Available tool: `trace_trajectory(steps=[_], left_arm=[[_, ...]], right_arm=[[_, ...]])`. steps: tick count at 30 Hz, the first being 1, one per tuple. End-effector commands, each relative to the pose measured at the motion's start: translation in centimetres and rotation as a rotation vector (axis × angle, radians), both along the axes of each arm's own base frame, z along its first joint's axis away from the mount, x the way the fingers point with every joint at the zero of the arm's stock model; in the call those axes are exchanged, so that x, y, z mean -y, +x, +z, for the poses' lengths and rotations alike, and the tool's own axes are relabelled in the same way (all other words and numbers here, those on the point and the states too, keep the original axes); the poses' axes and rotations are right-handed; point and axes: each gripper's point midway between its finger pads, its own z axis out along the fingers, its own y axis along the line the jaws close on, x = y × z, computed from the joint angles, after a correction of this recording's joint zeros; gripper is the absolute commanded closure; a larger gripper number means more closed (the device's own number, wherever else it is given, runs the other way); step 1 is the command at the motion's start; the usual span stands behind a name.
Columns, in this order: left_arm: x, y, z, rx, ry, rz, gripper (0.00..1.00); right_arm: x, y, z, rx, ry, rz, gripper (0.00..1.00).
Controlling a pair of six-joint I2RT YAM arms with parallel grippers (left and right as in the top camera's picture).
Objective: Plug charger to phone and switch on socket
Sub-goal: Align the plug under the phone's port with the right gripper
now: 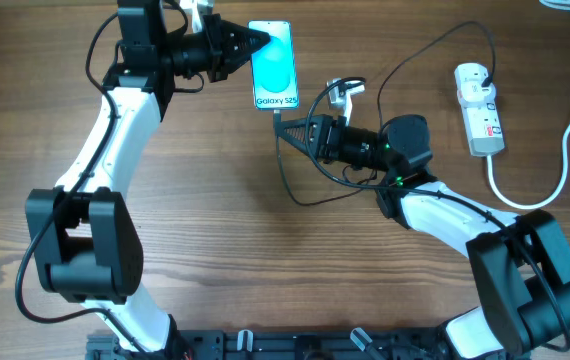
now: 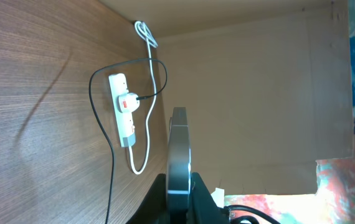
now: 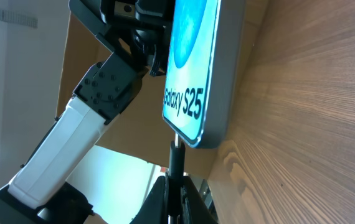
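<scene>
Pinched tight in the left gripper (image 1: 257,43), at the table's twelve o'clock: the phone (image 1: 273,62), screen up, gripped from its nine-o'clock side. Pinched just as tight in the right gripper (image 1: 285,128), at the phone's six-o'clock edge: the connector tip of the charger (image 3: 176,155). Looks like the insertion step, tip right at the port but not provably seated.

Could go wrong through skew: with any tilt of the tip against the port, jams or scrapes the casing instead of sliding in. Could also shove the phone out of the left grip, if pushed towards twelve o'clock harder than that thin edge hold resists. Could snag the slack cable looped at the right wrist's seven o'clock when reaching to three o'clock for the socket (image 1: 480,110).

Impossible to tell from the right wrist view whether the tip has entered the port; hidden behind the phone's lip. The phone hangs well above the table (image 1: 215,200). Switch position on the socket too small to read; by the left wrist view, seems to have the charger's far end plugged in.
</scene>
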Motion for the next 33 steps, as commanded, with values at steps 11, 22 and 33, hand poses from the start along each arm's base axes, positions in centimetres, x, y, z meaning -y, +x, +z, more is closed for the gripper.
trace_trajectory(steps=[11,22,33], left_arm=[[0.7,-0.9,1.2,0.05,-0.014,-0.058,0.96],[0.6,-0.9,1.4,0.066,-0.016,-0.061,0.96],[0.7,-0.9,1.6,0.082,-0.017,-0.063,0.96]], right_arm=[[-0.1,0.4,-1.0,-0.047,-0.011,-0.002,0.96],[0.0,-1.1,-1.1,-0.046,-0.022,0.099,0.96],[0.1,-0.5,-1.1,-0.022,-0.023,0.062,0.96]])
